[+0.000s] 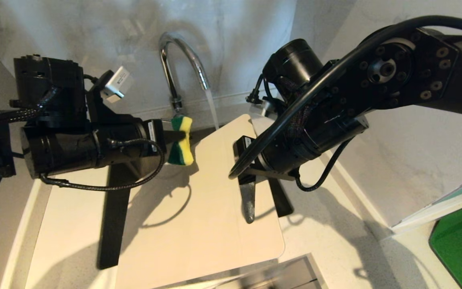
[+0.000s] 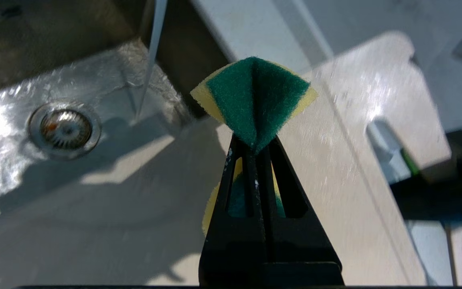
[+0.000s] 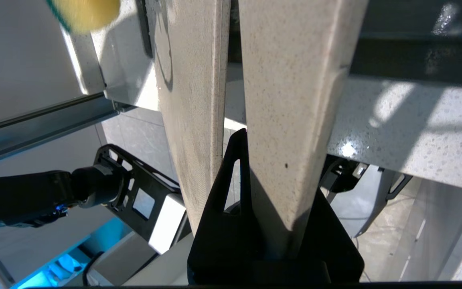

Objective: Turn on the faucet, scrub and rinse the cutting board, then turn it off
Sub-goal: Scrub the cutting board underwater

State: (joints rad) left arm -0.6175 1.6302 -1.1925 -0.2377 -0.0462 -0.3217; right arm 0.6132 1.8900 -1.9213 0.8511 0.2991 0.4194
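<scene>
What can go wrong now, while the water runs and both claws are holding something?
1. The right claw holds the cutting board only by one edge; wet, it could slip or tip into the sink.
2. The left claw pinches the sponge at its middle, so scrubbing might pull it loose.

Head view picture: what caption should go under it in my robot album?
Left gripper holds a sponge beside the running faucet while the right gripper grips the cutting board.
</scene>
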